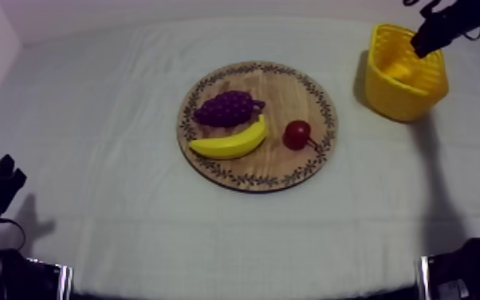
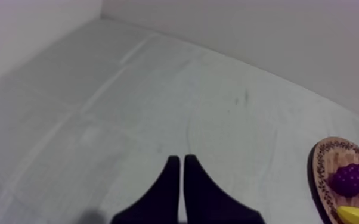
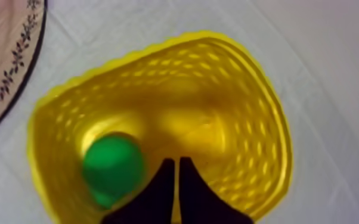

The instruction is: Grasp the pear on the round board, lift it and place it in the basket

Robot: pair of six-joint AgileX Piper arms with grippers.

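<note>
Over at the far right of the table [image 1: 92,120], with its crumpled grey-white cloth, the right gripper [image 1: 419,49] hangs above the yellow plastic basket [image 1: 407,76], a tub with flared, woven-look lattice walls and a wavy rim. Looking down from the right wrist, the smooth, rounded green toy pear [image 3: 111,170] lies on the basket's floor, tucked against the wall on the side nearer the board. The right gripper's two black fingers [image 3: 165,184] lie pressed together into a narrow wedge just above it, closed and holding nothing. The round wooden board [image 1: 291,92] sits mid-table, well apart from the basket. It has pale grain showing and a dark leafy vine pattern running around its rim. On it rests a knobbly purple bunch of toy grapes [image 1: 227,108], with a glossy curved yellow toy banana [image 1: 231,144] tucked just below and touching it. A small red fruit [image 1: 297,134] with a thin dark stem sits alone towards the board's basket side. From the left wrist, the left gripper [image 2: 182,158] is over bare cloth, its black fingers together in a slim wedge and empty, and the board's edge, grapes and banana tip show off to one side.
</note>
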